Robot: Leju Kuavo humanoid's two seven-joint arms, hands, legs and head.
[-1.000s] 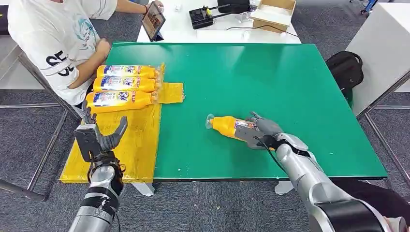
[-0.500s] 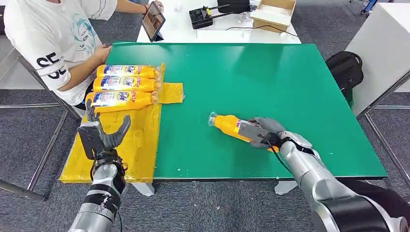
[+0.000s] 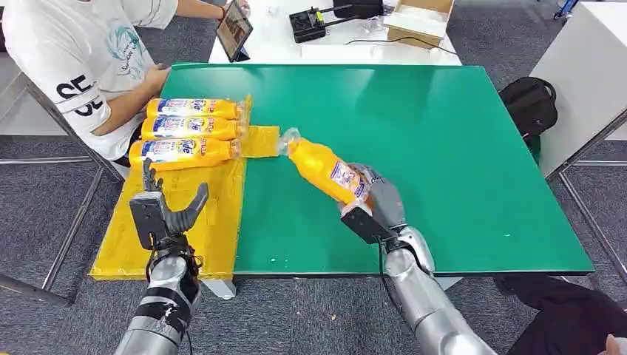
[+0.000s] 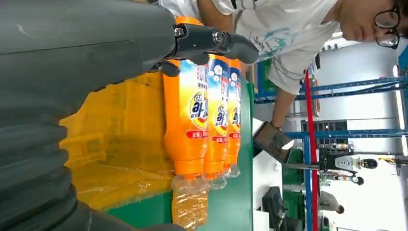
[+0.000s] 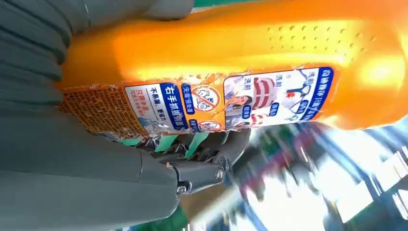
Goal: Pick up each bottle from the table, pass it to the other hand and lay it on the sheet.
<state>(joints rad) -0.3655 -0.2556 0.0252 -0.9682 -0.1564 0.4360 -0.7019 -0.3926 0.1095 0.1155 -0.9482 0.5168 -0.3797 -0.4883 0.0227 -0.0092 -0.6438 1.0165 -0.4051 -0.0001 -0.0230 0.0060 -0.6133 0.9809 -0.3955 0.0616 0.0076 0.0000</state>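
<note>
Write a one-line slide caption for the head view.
Right robot hand lifts an orange bottle over the green table; left robot hand waits open above the yellow sheet.

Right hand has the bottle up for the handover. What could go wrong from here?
1. The right hand grips the held bottle at its base end, the body tilted out toward the sheet; it may pivot or slip.
2. The left hand hovers open over the yellow sheet, well apart from the bottle; a misaligned handover could drop it on the green table.
3. Three bottles and a person's arm crowd the sheet's far end.
</note>
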